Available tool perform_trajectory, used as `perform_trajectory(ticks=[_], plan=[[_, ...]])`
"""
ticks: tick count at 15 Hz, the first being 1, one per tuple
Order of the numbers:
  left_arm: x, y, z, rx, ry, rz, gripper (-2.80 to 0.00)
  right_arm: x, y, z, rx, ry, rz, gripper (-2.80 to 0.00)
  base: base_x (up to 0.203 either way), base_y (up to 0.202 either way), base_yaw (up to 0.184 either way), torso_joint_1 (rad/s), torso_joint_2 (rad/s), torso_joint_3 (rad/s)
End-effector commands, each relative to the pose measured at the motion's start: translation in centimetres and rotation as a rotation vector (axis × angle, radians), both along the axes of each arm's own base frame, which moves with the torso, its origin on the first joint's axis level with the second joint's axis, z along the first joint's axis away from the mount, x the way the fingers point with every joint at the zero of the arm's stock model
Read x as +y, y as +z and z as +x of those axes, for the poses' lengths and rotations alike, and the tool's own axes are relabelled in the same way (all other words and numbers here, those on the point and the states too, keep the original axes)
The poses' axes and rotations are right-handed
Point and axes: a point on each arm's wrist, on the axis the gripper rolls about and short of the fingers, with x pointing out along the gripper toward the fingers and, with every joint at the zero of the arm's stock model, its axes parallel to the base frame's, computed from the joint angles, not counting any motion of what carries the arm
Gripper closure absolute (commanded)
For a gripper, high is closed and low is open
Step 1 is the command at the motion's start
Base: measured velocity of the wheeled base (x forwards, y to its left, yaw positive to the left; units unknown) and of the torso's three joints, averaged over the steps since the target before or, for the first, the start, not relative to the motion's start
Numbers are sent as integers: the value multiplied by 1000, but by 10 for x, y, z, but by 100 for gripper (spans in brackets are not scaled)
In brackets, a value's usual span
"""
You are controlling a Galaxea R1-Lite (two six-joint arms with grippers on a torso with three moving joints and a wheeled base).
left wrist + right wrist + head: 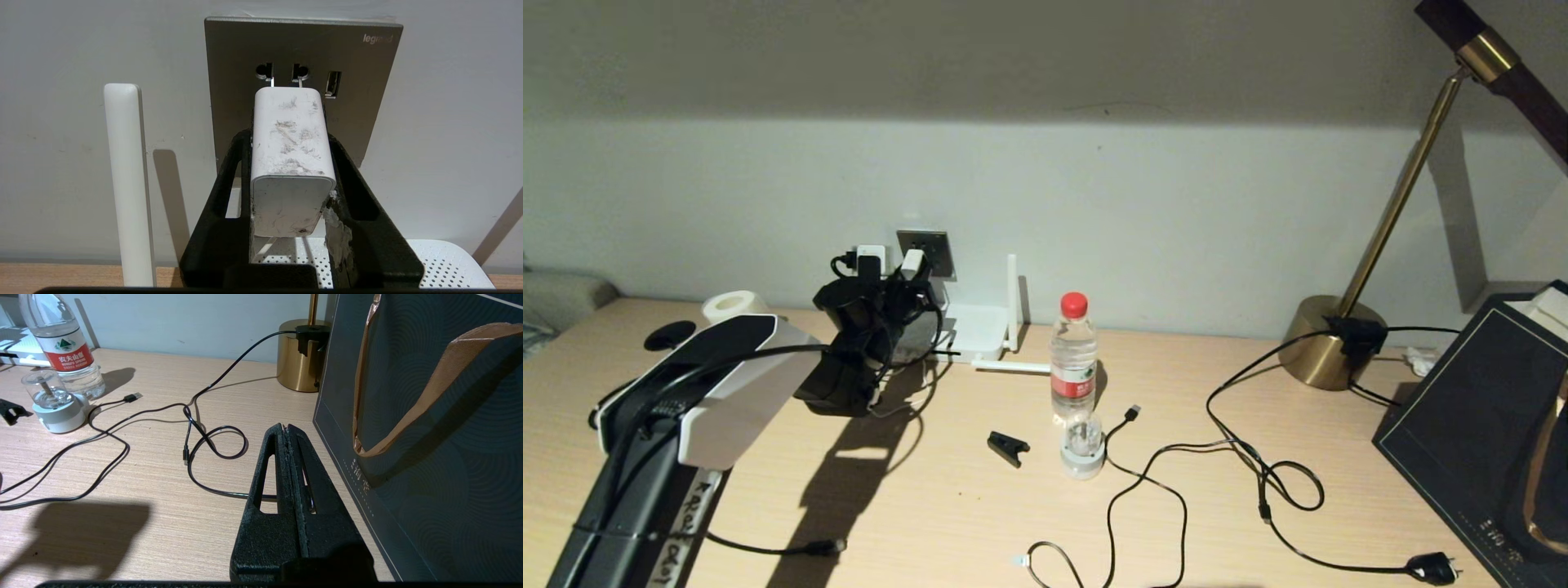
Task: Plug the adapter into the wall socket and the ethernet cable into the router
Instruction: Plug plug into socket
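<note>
Tape roll: white roll (734, 305) at the left of the head view, on the tabletop (947, 498) behind the left arm
Writing on arm: a strip with handwritten marks runs down the left arm at lower left of the head view; too small to read
Loose black cable: a thin black cable with a connector end (823, 546) lies on the tabletop at lower left of centre; what kind it is cannot be told
Left gripper: the left gripper (913, 282) is raised at the wall, left of centre; its jaws are narrowed onto the sides of the adapter
Adapter: the adapter (291, 161), white and scuffed, sits between the jaws with its prongs just at the wall socket's two upper holes
Wall socket: the wall socket (359, 90) is a grey plate at top centre of the left wrist view, printed "legrand" in its upper right corner; a USB port is right of the holes
Router: the router (977, 330) lies on the tabletop under the socket, one antenna upright, one flat
Water bottle: red cap, red label (1073, 354), centre; label writing in Chinese characters
Small domed gadget: clear dome on a white base (1083, 446), just in front of the bottle
Lamp: brass base (1327, 341) at right, black cord looping across the tabletop
Right gripper: the right gripper (289, 435) is low at the right, jaws pressed together on nothing, beside a dark paper bag (441, 465)
</note>
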Motion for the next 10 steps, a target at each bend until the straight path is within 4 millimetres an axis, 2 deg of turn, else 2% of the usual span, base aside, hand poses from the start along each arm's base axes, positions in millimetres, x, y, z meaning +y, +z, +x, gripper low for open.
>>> perform_trajectory(ticks=[1, 6, 10], plan=[[0, -3, 0, 1, 0, 1, 0, 0, -10, 3, 36, 0, 0, 0, 0, 0, 0, 0, 0, 0], [-1, -10, -2, 25, -2, 4, 0, 0, -10, 3, 36, 0, 0, 0, 0, 0, 0, 0, 0, 0], [-1, -4, -2, 12, -2, 2, 0, 0, -10, 3, 36, 0, 0, 0, 0, 0, 0, 0, 0, 0]])
